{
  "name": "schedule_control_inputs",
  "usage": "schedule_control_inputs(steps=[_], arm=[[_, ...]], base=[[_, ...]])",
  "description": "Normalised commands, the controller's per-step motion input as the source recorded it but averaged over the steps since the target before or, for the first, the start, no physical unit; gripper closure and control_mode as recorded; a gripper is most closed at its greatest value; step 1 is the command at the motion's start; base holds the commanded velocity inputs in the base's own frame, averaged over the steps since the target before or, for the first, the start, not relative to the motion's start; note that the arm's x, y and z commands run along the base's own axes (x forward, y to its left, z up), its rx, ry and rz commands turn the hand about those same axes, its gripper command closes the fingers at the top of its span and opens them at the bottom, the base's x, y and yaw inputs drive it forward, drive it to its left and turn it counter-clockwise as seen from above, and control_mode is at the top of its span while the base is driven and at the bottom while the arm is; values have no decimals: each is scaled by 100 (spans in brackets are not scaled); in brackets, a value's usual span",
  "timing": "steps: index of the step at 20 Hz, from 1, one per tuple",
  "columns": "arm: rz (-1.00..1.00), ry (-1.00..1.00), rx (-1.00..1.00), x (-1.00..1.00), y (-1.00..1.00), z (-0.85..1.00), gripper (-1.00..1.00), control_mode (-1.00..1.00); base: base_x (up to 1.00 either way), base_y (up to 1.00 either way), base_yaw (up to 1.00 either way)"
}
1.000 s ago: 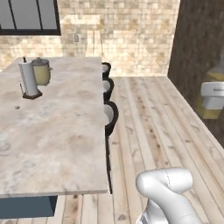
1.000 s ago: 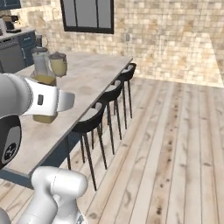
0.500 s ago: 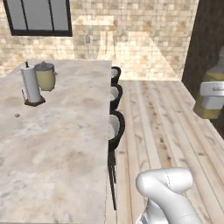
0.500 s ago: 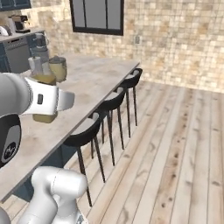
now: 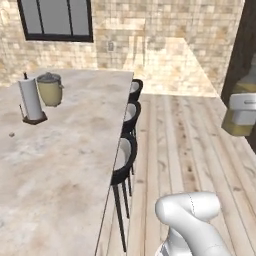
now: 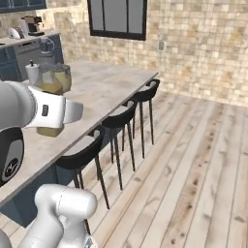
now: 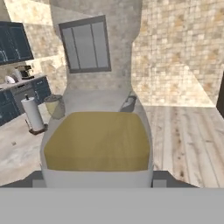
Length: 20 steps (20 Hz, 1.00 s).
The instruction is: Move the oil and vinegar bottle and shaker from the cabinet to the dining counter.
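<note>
You face a long beige marbled worktop [image 5: 65, 165]. On it stand a white paper towel roll [image 5: 31, 100], a beige lidded pot [image 5: 50, 89] just beside, and a tiny dark shaker [image 5: 11, 134] nearer you.

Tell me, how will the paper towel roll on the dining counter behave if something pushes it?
The paper towel roll stands tall and narrow on a small dark base, so a push near its top would probably tip it. It looks light, so a low push may slide it across the smooth dining counter. The paper is likely soft, not fragile.
</note>
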Motion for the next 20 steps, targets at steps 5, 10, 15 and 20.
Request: schedule_control_inputs(steps=[5,10,15,20], arm=[[0,0,0,0,0,0,100,100],[0,0,0,0,0,0,100,100],[0,0,0,0,0,0,100,100],[0,0,0,0,0,0,100,100]], base=[[28,-31,46],[26,-24,54],[28,-30,45],[33,-40,30]])
